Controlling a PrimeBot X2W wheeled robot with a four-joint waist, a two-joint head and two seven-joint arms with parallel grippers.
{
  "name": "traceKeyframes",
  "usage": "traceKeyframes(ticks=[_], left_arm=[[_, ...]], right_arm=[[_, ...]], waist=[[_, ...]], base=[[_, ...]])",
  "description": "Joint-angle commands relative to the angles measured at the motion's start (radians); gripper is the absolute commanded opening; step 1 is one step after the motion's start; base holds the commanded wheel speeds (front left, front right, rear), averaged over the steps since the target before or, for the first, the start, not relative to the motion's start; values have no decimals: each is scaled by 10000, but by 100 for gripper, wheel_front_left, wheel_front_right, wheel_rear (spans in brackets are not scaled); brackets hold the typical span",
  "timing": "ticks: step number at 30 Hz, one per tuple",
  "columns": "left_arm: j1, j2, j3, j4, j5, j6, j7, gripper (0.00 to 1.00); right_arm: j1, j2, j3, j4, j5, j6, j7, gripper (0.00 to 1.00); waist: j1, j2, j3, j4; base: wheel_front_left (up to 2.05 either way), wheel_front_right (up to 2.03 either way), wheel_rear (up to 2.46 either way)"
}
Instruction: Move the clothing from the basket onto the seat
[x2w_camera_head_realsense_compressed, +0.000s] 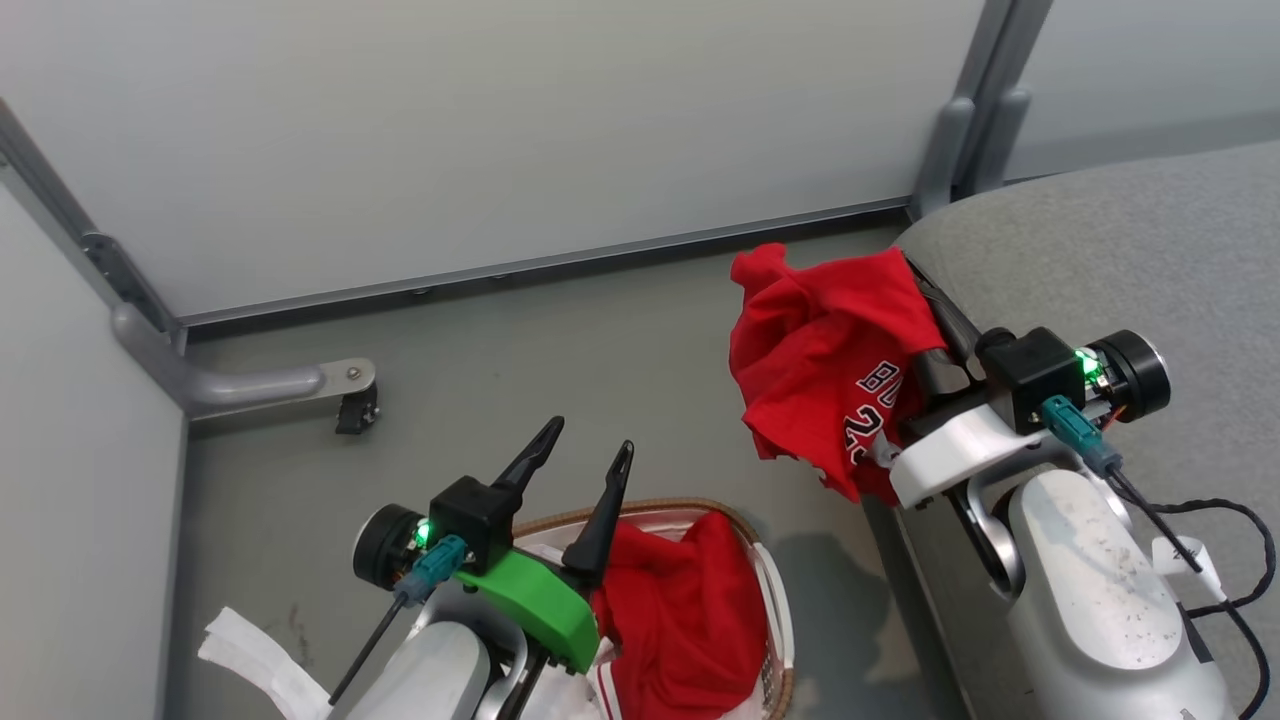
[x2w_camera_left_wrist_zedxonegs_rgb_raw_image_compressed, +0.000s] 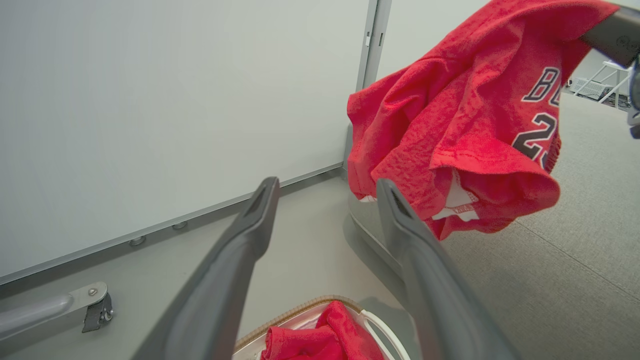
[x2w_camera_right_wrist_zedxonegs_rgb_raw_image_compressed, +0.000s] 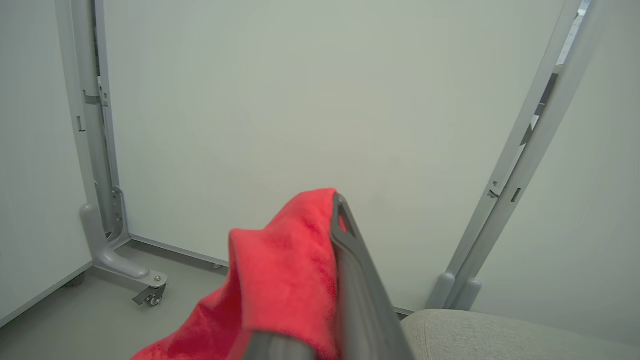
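Pale partition panels (x2w_camera_head_realsense_compressed: 500, 130) on grey metal posts close off the space, and a grey floor (x2w_camera_head_realsense_compressed: 560, 340) is seen below them. At the right, the rounded corner of the light grey seat (x2w_camera_head_realsense_compressed: 1130, 250) enters the head view.

The right gripper (x2w_camera_right_wrist_zedxonegs_rgb_raw_image_compressed: 337, 205) is fully closed on a red jersey (x2w_camera_head_realsense_compressed: 820, 350), and the fabric is draped over its fingers. The jersey is held up in the air just beside the corner of the seat. Most of the cloth hangs on the floor side of the edge, not above the cushion. How much fabric is caught between the fingers cannot be told, because the cloth itself covers the place of the grip.

The left gripper (x2w_camera_head_realsense_compressed: 590, 435) is spread wide, with nothing in it, and hovers above the basket (x2w_camera_head_realsense_compressed: 775, 590). A second red garment (x2w_camera_head_realsense_compressed: 690, 610) lies inside the basket, so the task is judged to be about half done at most.

Several failures can be expected from here. If the jersey is released at this position, it would probably slide down the side of the seat to the floor, since its weight hangs outside the edge. If only a thin fold is pinched, it may slip out while the arm is carried further over the cushion. When the fingers are opened, the draped fabric may stay hooked on one finger and be dragged back off the seat.
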Motion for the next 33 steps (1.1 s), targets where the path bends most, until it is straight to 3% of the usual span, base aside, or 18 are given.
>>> traceKeyframes(ticks=[1,10,18,26,33], left_arm=[[171,-60,86,-46,157,-39,-8,100],[112,-414,39,-152,580,-105,-10,100],[-154,-498,-319,-262,562,-110,-8,100],[-438,-472,-565,-363,593,-112,-9,100],[-986,-267,-627,-763,876,-113,-9,100]], right_arm=[[-88,-37,-44,-60,-111,-12,-25,0],[-272,-32,-610,-178,-490,-12,-25,0],[-396,-31,-988,-252,-736,-12,-25,0],[-965,-140,-1521,-164,-1172,-12,-25,0],[-2640,-883,-2092,32,-1173,-12,-25,0]], waist=[[0,0,195,-646],[0,0,549,-2281],[0,0,909,-3097],[0,0,1547,-3016],[0,0,2869,-2422]], base=[[0,0,0],[0,0,0],[0,0,0],[0,0,0],[0,0,0]])
